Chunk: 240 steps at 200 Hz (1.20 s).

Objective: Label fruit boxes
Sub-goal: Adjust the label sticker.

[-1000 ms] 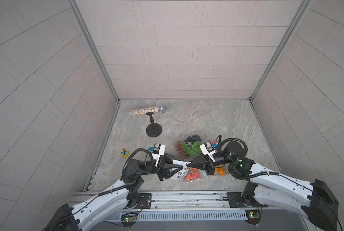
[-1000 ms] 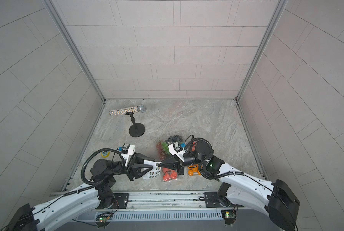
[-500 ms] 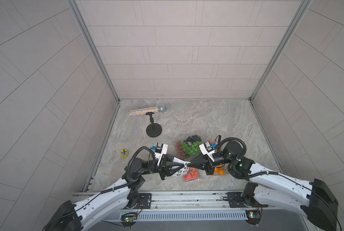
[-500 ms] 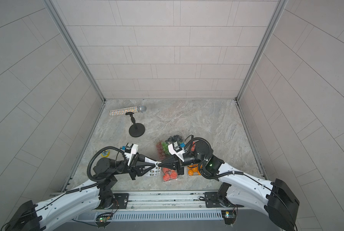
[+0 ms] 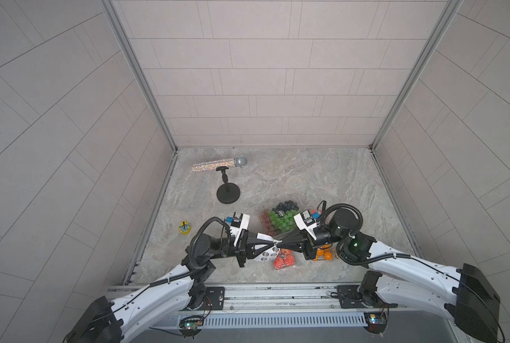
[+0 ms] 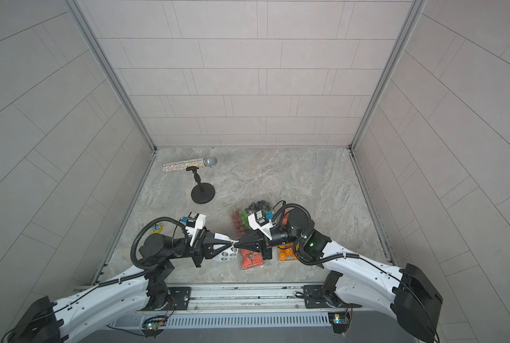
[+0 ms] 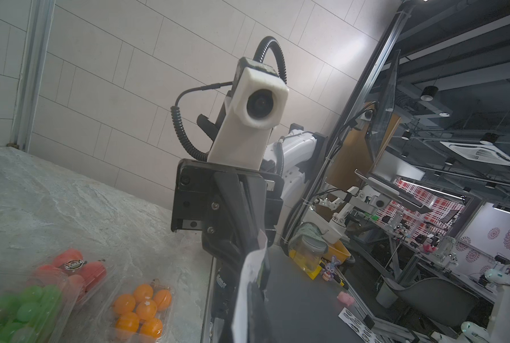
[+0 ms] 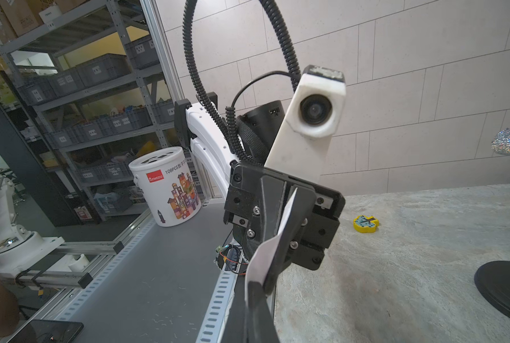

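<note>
Tiled booth, grey stone tabletop point(image 5: 307, 184). The left gripper point(image 5: 271, 244) and right gripper point(image 5: 286, 243) meet tip to tip above the table, just on the rail side of the large box point(image 5: 280, 219) of green grapes and blueberries. Both are clamped on the white sticker sheet point(image 5: 264, 254). The right wrist view shows the paper pinched flat between the left gripper's fingers point(image 8: 270, 208); the left wrist view shows its other end caught in the right one. A second ago the left fingers stood apart around the sheet and that arm sat further back. Now they have closed and the arm has pushed in toward the right gripper, whose hold is unchanged.

Under the joined tips, on the rail side of the large box, lies a small box of red fruit point(image 5: 283, 260). The box of oranges point(image 5: 323, 256) is on the same side, further to the robot's right, partly under the right wrist. A second red-fruit box point(image 7: 72, 267) sits just beside the large box, with a dark oval label on its lid. The boxes have not moved.

The microphone point(image 5: 219, 162) on its stand point(image 5: 228, 193) is well beyond the large box, toward the back-left corner. A yellow toy point(image 5: 184, 228) lies well to the robot's left of the large box.
</note>
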Each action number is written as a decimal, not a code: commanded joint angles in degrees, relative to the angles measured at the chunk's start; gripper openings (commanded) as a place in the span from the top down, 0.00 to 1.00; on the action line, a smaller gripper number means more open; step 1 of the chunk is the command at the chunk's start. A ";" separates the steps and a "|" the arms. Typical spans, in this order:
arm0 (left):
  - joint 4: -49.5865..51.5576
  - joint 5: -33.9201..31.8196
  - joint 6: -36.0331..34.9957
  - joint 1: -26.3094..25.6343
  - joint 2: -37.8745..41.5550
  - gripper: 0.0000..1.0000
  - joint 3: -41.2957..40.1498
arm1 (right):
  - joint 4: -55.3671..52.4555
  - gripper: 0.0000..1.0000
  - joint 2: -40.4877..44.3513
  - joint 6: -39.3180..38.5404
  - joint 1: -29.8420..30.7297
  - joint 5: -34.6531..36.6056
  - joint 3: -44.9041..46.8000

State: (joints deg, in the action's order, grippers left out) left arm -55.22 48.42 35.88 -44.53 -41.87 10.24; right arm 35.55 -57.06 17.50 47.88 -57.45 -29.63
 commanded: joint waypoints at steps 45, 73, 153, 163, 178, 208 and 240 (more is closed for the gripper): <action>-3.44 3.84 0.51 -0.11 0.31 1.00 1.34 | -0.67 1.00 -0.68 -1.33 -0.64 1.24 -1.04; -3.68 4.71 0.66 -0.24 0.38 1.00 1.22 | -0.93 1.00 -0.69 -1.33 -0.68 1.38 -1.05; -2.66 4.28 -0.36 -0.30 0.15 1.00 1.01 | 2.13 1.00 -0.96 0.78 -0.68 0.28 -0.39; -2.31 3.75 -0.61 -0.29 0.11 1.00 0.97 | 3.11 1.00 -0.61 1.32 -0.68 -0.56 -0.04; -1.81 3.31 -1.05 -0.29 -0.02 1.00 0.92 | 5.34 1.00 -0.25 2.58 -0.64 -1.51 0.59; -1.03 2.72 -1.45 -0.29 -0.28 1.00 1.27 | 9.88 1.00 -0.87 5.48 -0.59 -3.47 1.15; -0.98 2.55 -1.33 -0.29 -0.31 1.00 1.43 | 9.93 1.00 -1.22 5.40 -0.59 -3.96 1.41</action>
State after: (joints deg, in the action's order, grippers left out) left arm -55.88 50.89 35.59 -44.53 -42.02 10.35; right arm 40.84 -58.50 21.96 47.20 -59.64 -28.58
